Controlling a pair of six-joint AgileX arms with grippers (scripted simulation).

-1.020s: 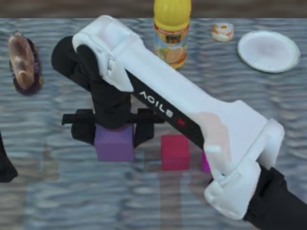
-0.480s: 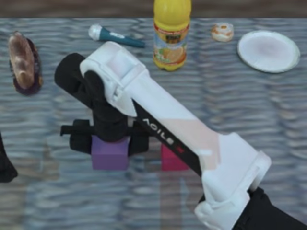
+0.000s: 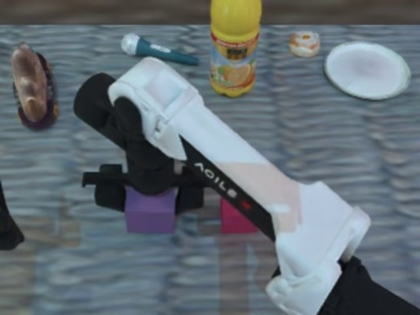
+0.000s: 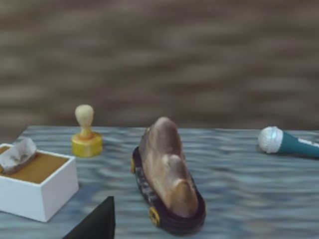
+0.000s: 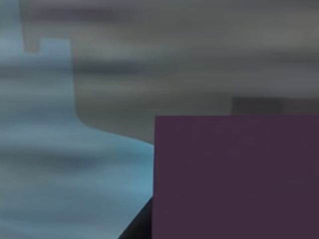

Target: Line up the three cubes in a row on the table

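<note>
Rippled woven blue-grey table [image 3: 367, 170]; R pincer [image 3: 149, 191] clenched on matte purple cube [image 3: 150, 211], crimson cube [image 3: 233, 220] adjacent.

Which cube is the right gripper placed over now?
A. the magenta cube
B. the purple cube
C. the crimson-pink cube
B: in the top view the right gripper sits directly over the purple cube, with the crimson-pink cube beside it.
</note>
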